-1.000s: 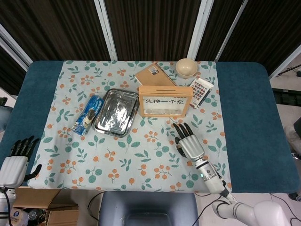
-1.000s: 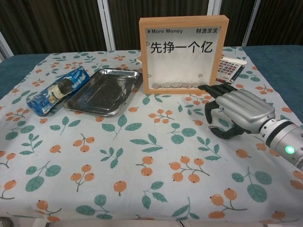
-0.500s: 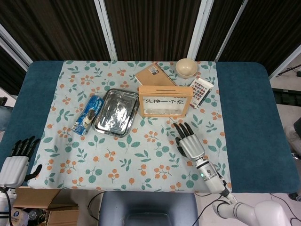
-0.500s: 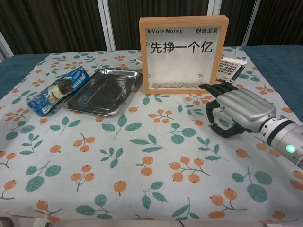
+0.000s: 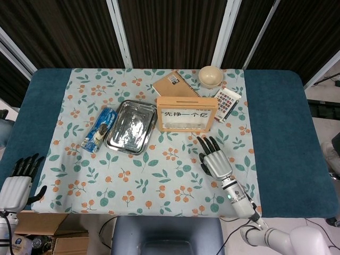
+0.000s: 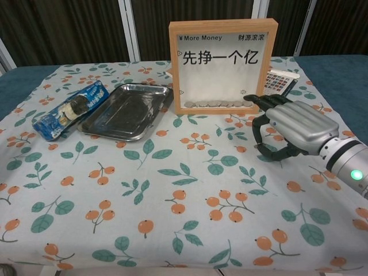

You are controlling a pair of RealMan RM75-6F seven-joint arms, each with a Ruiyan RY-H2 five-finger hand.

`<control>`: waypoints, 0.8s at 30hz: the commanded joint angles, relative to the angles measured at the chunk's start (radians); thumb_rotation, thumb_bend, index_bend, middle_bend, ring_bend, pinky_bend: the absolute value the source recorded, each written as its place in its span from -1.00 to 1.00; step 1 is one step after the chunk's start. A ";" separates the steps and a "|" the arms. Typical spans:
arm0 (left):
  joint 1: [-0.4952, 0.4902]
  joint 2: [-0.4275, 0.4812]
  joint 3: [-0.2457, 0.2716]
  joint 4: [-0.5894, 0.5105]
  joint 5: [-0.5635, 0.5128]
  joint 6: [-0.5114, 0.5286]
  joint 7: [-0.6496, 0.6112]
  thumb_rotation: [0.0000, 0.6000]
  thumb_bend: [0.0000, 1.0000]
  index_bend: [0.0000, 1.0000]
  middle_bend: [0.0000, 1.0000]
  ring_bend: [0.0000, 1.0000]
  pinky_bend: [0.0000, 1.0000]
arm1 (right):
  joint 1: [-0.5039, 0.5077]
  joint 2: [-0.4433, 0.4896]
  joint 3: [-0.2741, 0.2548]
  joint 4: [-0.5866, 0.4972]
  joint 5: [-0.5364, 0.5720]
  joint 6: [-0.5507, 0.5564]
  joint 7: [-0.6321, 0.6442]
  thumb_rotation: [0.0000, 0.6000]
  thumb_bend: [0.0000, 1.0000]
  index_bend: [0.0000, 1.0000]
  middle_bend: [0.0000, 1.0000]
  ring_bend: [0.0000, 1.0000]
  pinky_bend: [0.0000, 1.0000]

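My right hand (image 5: 214,158) (image 6: 288,127) hovers open over the floral tablecloth (image 5: 159,175), fingers spread and pointing toward the wooden coin-bank frame (image 5: 186,114) (image 6: 222,65), just short of its lower right corner. It holds nothing. My left hand (image 5: 17,183) stays open at the table's near left corner, off the cloth, shown only in the head view. A steel tray (image 5: 130,126) (image 6: 128,110) lies left of the frame, and a blue cookie packet (image 5: 100,129) (image 6: 71,108) lies left of the tray.
Behind the frame are a brown notebook (image 5: 175,84), a cream bowl (image 5: 211,76) and a colour-swatch card (image 5: 227,103) (image 6: 278,83). Blue table surface (image 5: 281,138) borders the cloth on both sides. A cardboard box (image 5: 37,234) sits below the near left edge.
My right hand has barely moved, still near the frame's lower right corner. The left hand has stayed put.
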 commanded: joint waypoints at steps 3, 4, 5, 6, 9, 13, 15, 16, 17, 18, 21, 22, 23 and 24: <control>0.003 0.003 -0.001 -0.003 0.000 0.006 -0.004 1.00 -0.34 -1.00 -1.00 -1.00 -1.00 | -0.003 0.098 0.042 -0.150 -0.014 0.080 0.030 1.00 0.23 0.43 -0.94 -1.00 -1.00; 0.003 0.004 -0.002 -0.003 0.000 0.007 -0.005 1.00 -0.34 -1.00 -1.00 -1.00 -1.00 | -0.004 0.123 0.053 -0.188 -0.018 0.097 0.033 1.00 0.23 0.43 -0.93 -1.00 -1.00; 0.003 0.005 -0.002 -0.004 0.001 0.008 -0.005 1.00 -0.34 -1.00 -1.00 -1.00 -1.00 | -0.006 0.150 0.063 -0.229 -0.021 0.114 0.036 1.00 0.23 0.43 -0.93 -1.00 -1.00; 0.004 0.006 -0.002 -0.005 0.003 0.010 -0.005 1.00 -0.34 -1.00 -1.00 -1.00 -1.00 | -0.010 0.188 0.077 -0.286 -0.027 0.138 0.039 1.00 0.23 0.44 -0.93 -1.00 -1.00; 0.003 0.008 -0.003 -0.009 0.006 0.014 -0.007 1.00 -0.34 -1.00 -1.00 -1.00 -1.00 | -0.025 0.281 0.109 -0.423 -0.045 0.203 0.036 1.00 0.23 0.45 -0.92 -1.00 -1.00; 0.004 0.011 -0.003 -0.013 0.011 0.018 -0.006 1.00 -0.34 -1.00 -1.00 -1.00 -1.00 | -0.043 0.381 0.154 -0.564 -0.061 0.271 0.020 1.00 0.23 0.45 -0.92 -1.00 -1.00; 0.003 0.012 -0.003 -0.016 0.014 0.020 -0.004 1.00 -0.34 -1.00 -1.00 -1.00 -1.00 | -0.043 0.416 0.179 -0.613 -0.057 0.283 0.004 1.00 0.24 0.46 -0.91 -1.00 -1.00; 0.003 0.013 -0.002 -0.018 0.016 0.020 -0.002 1.00 -0.34 -1.00 -1.00 -1.00 -1.00 | -0.037 0.435 0.199 -0.641 -0.047 0.279 -0.010 1.00 0.25 0.46 -0.91 -1.00 -1.00; 0.003 0.013 -0.002 -0.020 0.018 0.021 0.000 1.00 -0.34 -1.00 -1.00 -1.00 -1.00 | -0.032 0.450 0.214 -0.662 -0.035 0.271 -0.020 1.00 0.25 0.46 -0.91 -1.00 -1.00; 0.003 0.013 -0.002 -0.022 0.019 0.023 0.001 1.00 -0.34 -1.00 -1.00 -1.00 -1.00 | -0.024 0.462 0.230 -0.680 -0.020 0.259 -0.029 1.00 0.25 0.46 -0.91 -1.00 -1.00; 0.003 0.015 0.000 -0.028 0.024 0.026 0.006 1.00 -0.34 -1.00 -1.00 -1.00 -1.00 | 0.017 0.499 0.304 -0.724 0.067 0.194 -0.068 1.00 0.26 0.46 -0.91 -1.00 -1.00; 0.003 0.015 0.000 -0.029 0.025 0.026 0.007 1.00 -0.34 -1.00 -1.00 -1.00 -1.00 | 0.039 0.514 0.340 -0.741 0.125 0.153 -0.085 1.00 0.26 0.46 -0.91 -1.00 -1.00; 0.002 0.015 -0.001 -0.031 0.026 0.025 0.008 1.00 -0.34 -1.00 -1.00 -1.00 -1.00 | 0.057 0.525 0.367 -0.754 0.173 0.120 -0.101 1.00 0.27 0.46 -0.91 -1.00 -1.00; 0.001 0.016 -0.001 -0.033 0.026 0.024 0.009 1.00 -0.34 -1.00 -1.00 -1.00 -1.00 | 0.077 0.535 0.393 -0.764 0.221 0.086 -0.120 1.00 0.28 0.46 -0.90 -1.00 -1.00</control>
